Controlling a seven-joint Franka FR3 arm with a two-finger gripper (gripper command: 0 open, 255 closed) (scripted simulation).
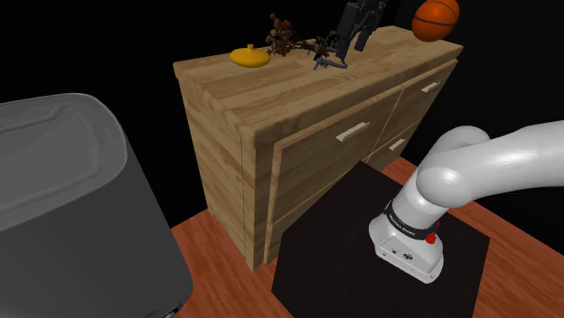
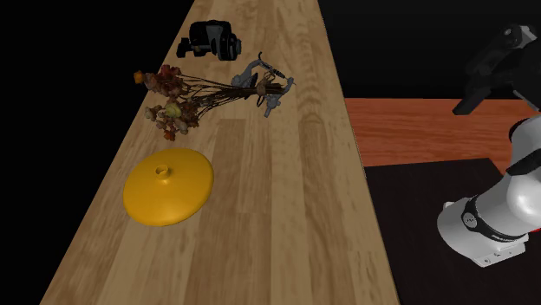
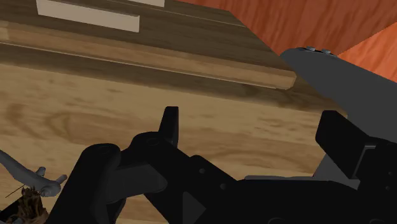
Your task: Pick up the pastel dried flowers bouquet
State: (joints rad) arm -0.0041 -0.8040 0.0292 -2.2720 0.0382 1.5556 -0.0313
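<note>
Second exterior view: dried flowers bouquet, brownish heads, thin stems, lying flat on wooden dresser top, between yellow disc and black object. Wrist view: gripper, fingers spread wide, clasping nothing.

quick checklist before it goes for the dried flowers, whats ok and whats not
1. gripper open: ok, jaws stand apart.
2. Nothing held: ok.
3. gripper lined up on bouquet: not ok, it lies off to one side of the jaws.
4. Stems free: not ok, grey tool overlaps their ends.
5. yellow disc clear of the flower heads: ok, apart.
</note>
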